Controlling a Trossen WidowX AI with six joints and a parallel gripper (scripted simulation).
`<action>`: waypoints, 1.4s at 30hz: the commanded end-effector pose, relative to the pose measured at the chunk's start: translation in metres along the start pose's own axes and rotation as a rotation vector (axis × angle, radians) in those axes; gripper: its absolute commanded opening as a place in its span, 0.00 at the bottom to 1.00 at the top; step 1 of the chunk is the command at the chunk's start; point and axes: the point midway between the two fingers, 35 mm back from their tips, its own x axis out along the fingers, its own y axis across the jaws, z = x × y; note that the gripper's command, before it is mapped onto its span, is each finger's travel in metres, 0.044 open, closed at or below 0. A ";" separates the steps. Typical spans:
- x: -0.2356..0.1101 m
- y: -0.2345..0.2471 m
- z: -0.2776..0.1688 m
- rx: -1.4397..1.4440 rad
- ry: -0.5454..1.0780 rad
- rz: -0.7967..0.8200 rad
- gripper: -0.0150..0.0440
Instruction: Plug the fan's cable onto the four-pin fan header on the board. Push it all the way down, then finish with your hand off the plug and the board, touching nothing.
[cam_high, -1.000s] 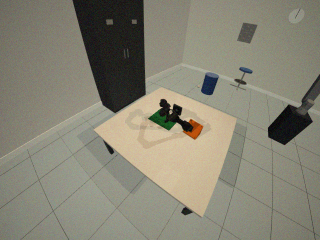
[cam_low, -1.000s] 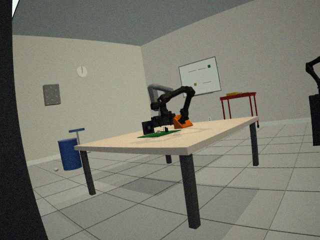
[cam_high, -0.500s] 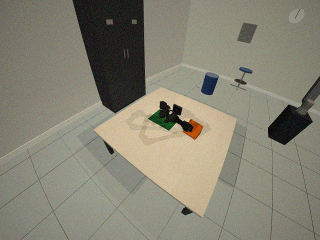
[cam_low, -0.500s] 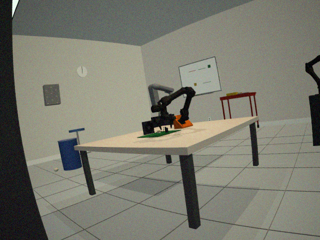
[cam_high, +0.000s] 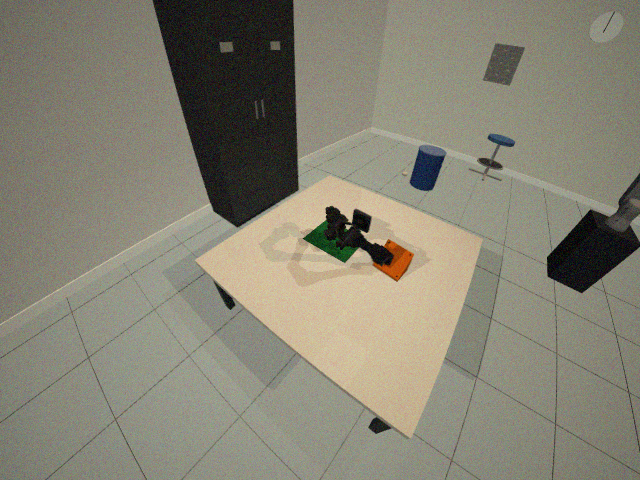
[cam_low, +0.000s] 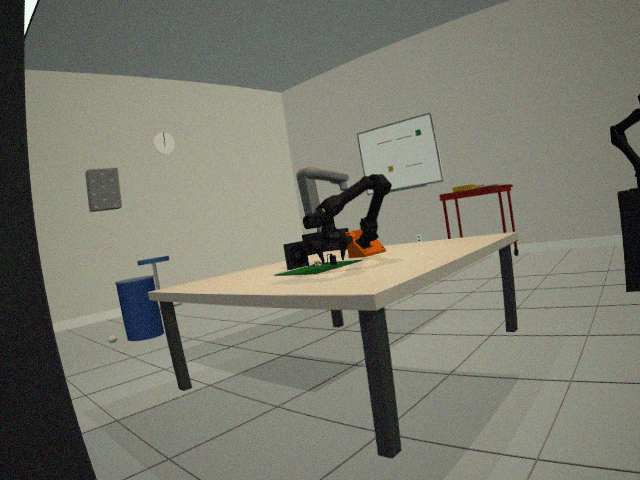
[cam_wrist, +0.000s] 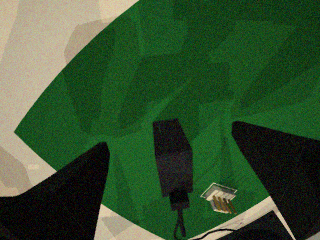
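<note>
The green board (cam_high: 345, 254) (cam_low: 305, 271) (cam_wrist: 47, 125) lies on the table. The fan cable's black plug (cam_low: 332, 259) (cam_wrist: 173, 162) is over the board, to the left of the white four-pin header (cam_wrist: 219, 194) in the wrist view and apart from it. Its thin cable (cam_wrist: 178, 223) leaves its lower end. The black fan (cam_high: 362, 220) (cam_low: 296, 255) stands at the board's edge; a part shows in the wrist view (cam_wrist: 260, 231). My gripper (cam_low: 332, 256) (cam_wrist: 171, 138) is open, pointing down, with its fingers on either side of the plug and a gap on both sides. The plug's underside is hidden.
An orange plate (cam_high: 401, 266) (cam_low: 368, 252) lies by the arm's base, beside the board. The fan stands close to the gripper. The table's edge (cam_low: 258, 300) is some way off.
</note>
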 end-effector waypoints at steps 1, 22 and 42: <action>0.000 0.000 0.000 0.000 0.000 0.000 0.87; -0.050 0.000 -0.001 0.010 -0.003 0.006 0.25; -0.049 -0.030 -0.048 -0.525 0.003 0.003 0.25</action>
